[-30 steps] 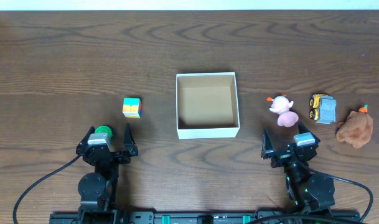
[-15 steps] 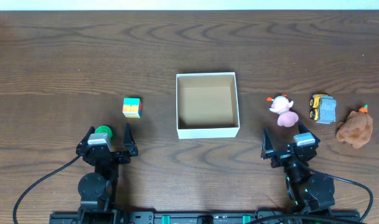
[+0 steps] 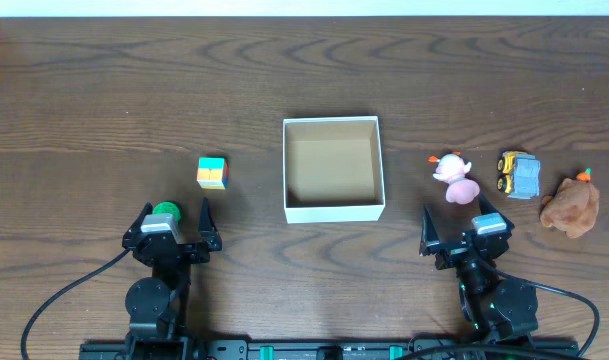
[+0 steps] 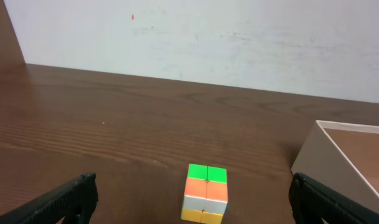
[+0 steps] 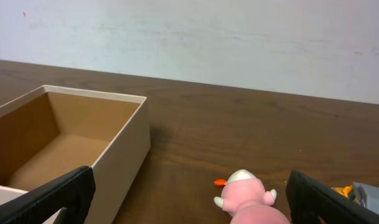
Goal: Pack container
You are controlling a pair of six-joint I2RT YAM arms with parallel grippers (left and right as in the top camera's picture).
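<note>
Nothing's packed yet: the container (image 3: pixel 334 211) sits empty mid-way across the table (image 3: pixel 84 100), my left gripper (image 3: pixel 174 216) and right gripper (image 3: pixel 454 224) both gape wide with nothing in them, so next I'd reach for the cube (image 3: pixel 212 172) or the pink toy (image 3: pixel 454 178).

- Box (image 3: pixel 334 211) sits mid-table.
- Colored cube (image 3: pixel 212 172) lies to its left.
- Pink toy (image 3: pixel 454 178), toy truck (image 3: pixel 518 174) and brown plush (image 3: pixel 571 207) lie to its right.
- Left gripper (image 3: pixel 174 222), right gripper (image 3: pixel 456 224): fingers spread.

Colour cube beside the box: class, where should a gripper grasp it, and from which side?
Grip the colour cube on two opposite flat side faces, probably coming from above with the left gripper, which is nearest. Its faces are parallel and it sits flat, clear of the container.
</note>
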